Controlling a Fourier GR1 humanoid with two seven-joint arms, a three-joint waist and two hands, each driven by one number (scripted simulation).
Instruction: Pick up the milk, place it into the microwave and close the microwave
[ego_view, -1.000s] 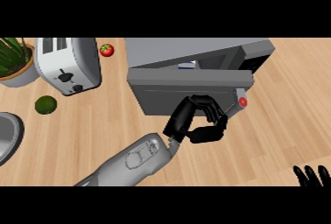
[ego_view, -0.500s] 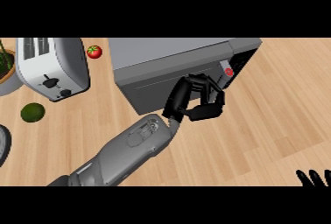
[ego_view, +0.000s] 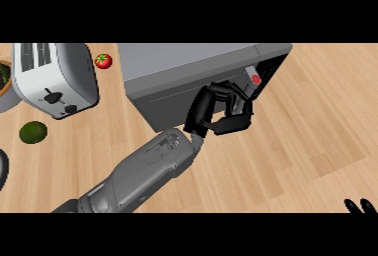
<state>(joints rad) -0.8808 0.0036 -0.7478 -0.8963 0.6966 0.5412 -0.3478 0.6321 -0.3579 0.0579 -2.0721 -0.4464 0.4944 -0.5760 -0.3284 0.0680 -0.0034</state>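
Microwave (ego_view: 193, 75) door was partly open a sec ago, now pushed nearly shut. Left hand (ego_view: 221, 110), mid frame, fingers curled & empty, presses it. Milk not seen, prob. inside. Right hand (ego_view: 360, 207) rests bottom right; can't tell its state.

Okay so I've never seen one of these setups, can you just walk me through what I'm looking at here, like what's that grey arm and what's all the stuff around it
You are looking steeply down at a wooden counter from the robot's head. The grey arm ends in its black left hand, fingers curled, against the front of the microwave, near a red button. I cannot see anything held in it, and no milk shows. The fingertips at the lower right corner belong to its right hand, resting. At left stand a toaster, a tomato and a green fruit.
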